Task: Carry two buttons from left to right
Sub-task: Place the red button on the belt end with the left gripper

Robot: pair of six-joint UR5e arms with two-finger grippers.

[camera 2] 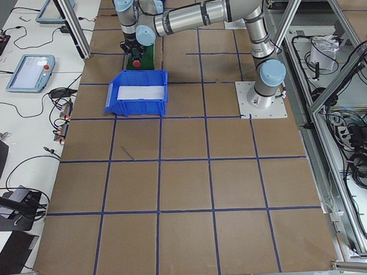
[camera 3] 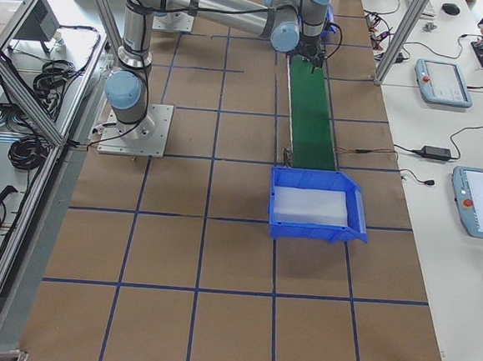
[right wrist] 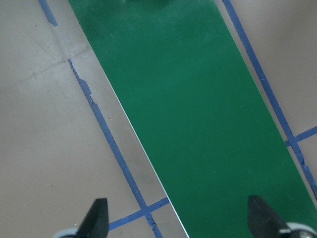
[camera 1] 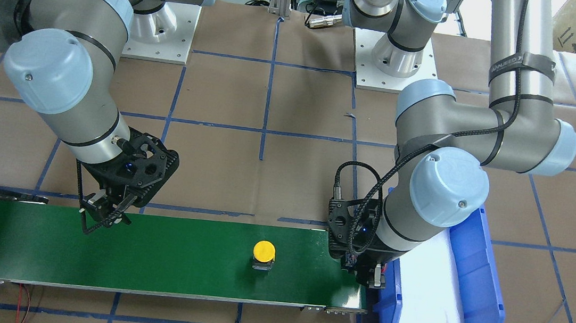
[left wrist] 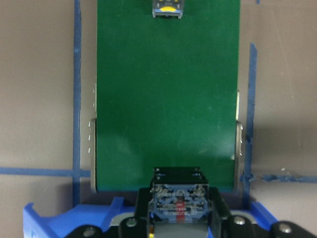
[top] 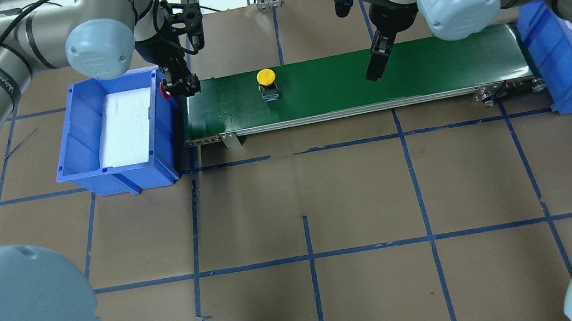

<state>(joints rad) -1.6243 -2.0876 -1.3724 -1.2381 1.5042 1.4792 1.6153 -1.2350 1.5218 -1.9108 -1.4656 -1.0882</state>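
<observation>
The yellow-capped button (top: 266, 77) stands upright on the green belt (top: 434, 72), left of its middle; it also shows as the yellow button (camera 1: 263, 250) and, at the top edge of the left wrist view, the yellow button (left wrist: 167, 7). The red button (top: 164, 90) hangs in my left gripper (top: 179, 86), which is shut on its blocky body (left wrist: 177, 201) over the belt's left end, beside the bin wall. My right gripper (top: 377, 66) hovers open over the belt right of the yellow button, with nothing between its fingertips (right wrist: 97, 218).
A blue bin (top: 116, 174) lined with white foam sits at the belt's left end. A second blue bin (top: 569, 90) sits at the right end. Brown paper with blue tape lines covers the table around them.
</observation>
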